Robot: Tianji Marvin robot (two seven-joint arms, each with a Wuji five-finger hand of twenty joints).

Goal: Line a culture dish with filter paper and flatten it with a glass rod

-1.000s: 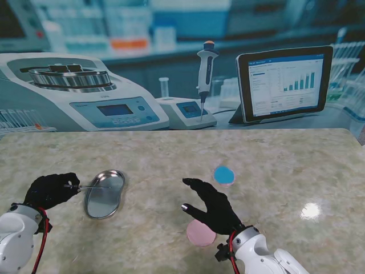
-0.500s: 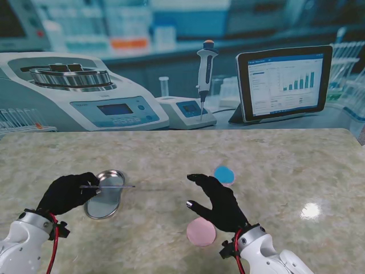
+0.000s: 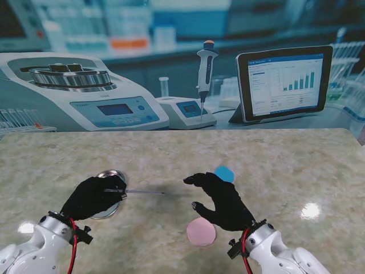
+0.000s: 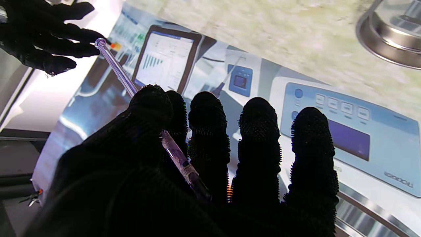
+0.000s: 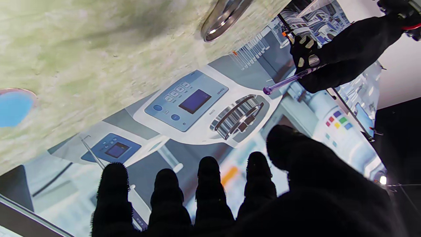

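Note:
My left hand [image 3: 94, 197] is shut on a thin glass rod [image 3: 145, 193] that points right, towards my other hand, level above the table. The same rod [image 4: 118, 70] runs between thumb and forefinger in the left wrist view. Partly hidden behind that hand lies the kidney-shaped metal tray. My right hand [image 3: 223, 201] hovers open, fingers spread, holding nothing. A pink filter paper disc [image 3: 201, 233] lies just nearer to me than that hand. A blue disc [image 3: 224, 173] lies just beyond its fingers. The right wrist view shows the tray [image 5: 225, 18], the blue disc [image 5: 13, 107] and the rod [image 5: 286, 82].
A backdrop picture of lab gear stands along the table's far edge: a centrifuge [image 3: 74, 91], a pipette [image 3: 205, 71] and a tablet [image 3: 284, 83]. A bright light reflection [image 3: 311, 211] sits on the marble top at the right.
My left hand has moved right and over the tray with the rod, whose tip now reaches farther towards the right hand. The right hand has shifted slightly right and away.

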